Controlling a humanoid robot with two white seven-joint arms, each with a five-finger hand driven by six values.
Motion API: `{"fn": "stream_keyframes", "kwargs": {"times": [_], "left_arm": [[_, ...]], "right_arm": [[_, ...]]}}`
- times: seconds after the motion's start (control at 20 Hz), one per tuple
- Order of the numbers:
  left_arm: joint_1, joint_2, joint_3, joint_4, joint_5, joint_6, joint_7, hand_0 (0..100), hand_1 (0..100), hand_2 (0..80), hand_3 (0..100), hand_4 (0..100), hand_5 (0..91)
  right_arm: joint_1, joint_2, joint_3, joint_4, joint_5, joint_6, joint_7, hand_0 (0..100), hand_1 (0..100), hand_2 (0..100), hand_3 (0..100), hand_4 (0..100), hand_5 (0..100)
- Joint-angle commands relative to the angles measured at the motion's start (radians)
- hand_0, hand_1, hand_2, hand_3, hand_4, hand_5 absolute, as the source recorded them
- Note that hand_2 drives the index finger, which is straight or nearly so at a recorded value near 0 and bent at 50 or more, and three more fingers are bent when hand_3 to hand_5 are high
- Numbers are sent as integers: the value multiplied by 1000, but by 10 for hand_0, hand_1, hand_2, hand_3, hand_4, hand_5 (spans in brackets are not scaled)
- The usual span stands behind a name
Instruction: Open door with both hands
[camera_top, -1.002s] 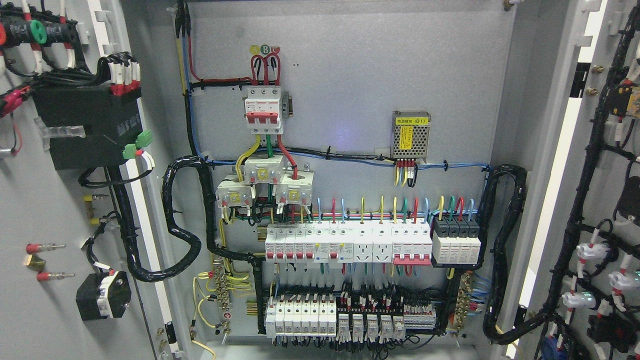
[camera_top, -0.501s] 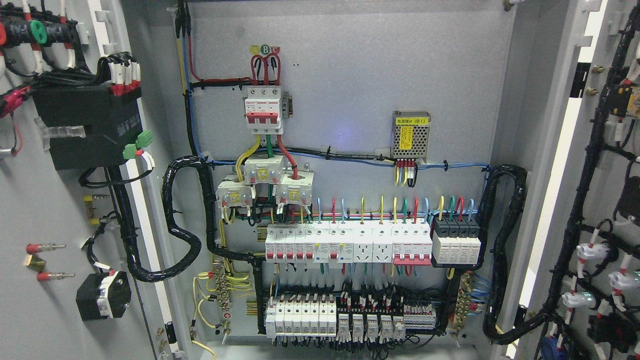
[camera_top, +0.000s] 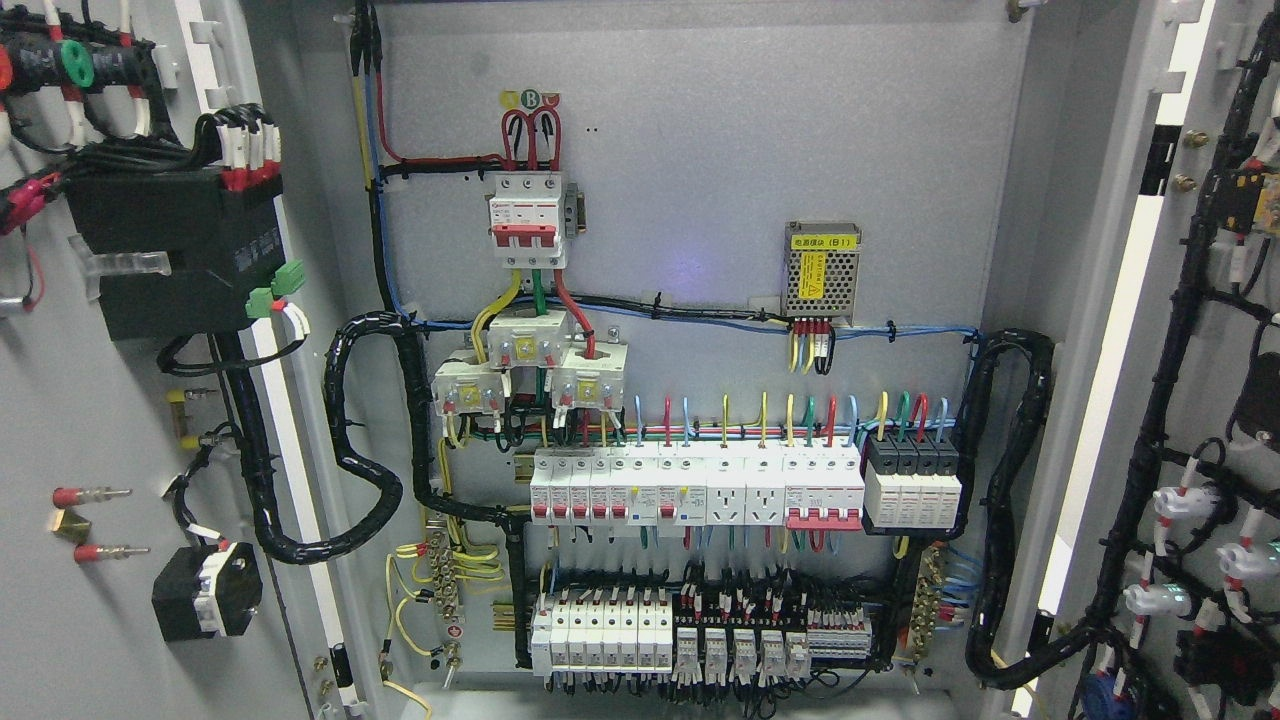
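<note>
A: Looking into the cabinet, I am seeing two doors, both swung wide: the left door (camera_top: 110, 400) is filling the picture's left edge and the right door (camera_top: 1200, 350) is filling its right edge, each showing its wired inner face.

B: Are the hands showing?

A: Neither hand is appearing in my head view, so I cannot tell what the fingers are doing.

B: What is sitting on the back panel (camera_top: 700, 150)?

A: One red-and-white breaker (camera_top: 527, 220) is hanging at the upper middle with three red wire loops above it. One small power supply (camera_top: 822, 268) with a yellow label is sitting to its right. Below, I am counting two rows: the upper switch row (camera_top: 695, 485) ending at a black block (camera_top: 912, 480) of four units, and the lower terminal row (camera_top: 690, 640) near the floor.

B: And on the doors?

A: One black box (camera_top: 165, 250) is riding high on the left door, and one black socket (camera_top: 207, 590) low. Two thick black wire bundles are looping in, the left bundle (camera_top: 345, 470) and the right bundle (camera_top: 1010, 500).
</note>
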Motion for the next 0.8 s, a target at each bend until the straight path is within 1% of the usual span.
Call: {"fn": "stream_keyframes", "kwargs": {"times": [0.0,0.15,0.25,0.45,0.6,0.75], "left_arm": [[5,68,138,-22,91,-733,-3,0,0,0,0,0,0],[11,73,164,-20,113,-733,-3,0,0,0,0,0,0],[16,79,188,-18,136,-733,-3,0,0,0,0,0,0],[21,128,246,4,200,-731,-3,0,0,0,0,0,0],[16,189,263,95,249,-731,-2,0,0,0,0,0,0],[-2,232,311,170,314,-731,-3,0,0,0,0,0,0]], "right_arm": [[3,-21,-78,9,-42,8,-1,385,0,0,0,0,0],[4,-22,-98,10,-82,14,-1,385,0,0,0,0,0],[15,-24,-99,14,-87,14,-1,385,0,0,0,0,0],[18,-24,-112,27,-97,17,-1,385,0,0,0,0,0],[32,-22,-124,33,-139,20,-1,385,0,0,0,0,0],[46,-18,-148,46,-142,20,1,385,0,0,0,0,0]]}}
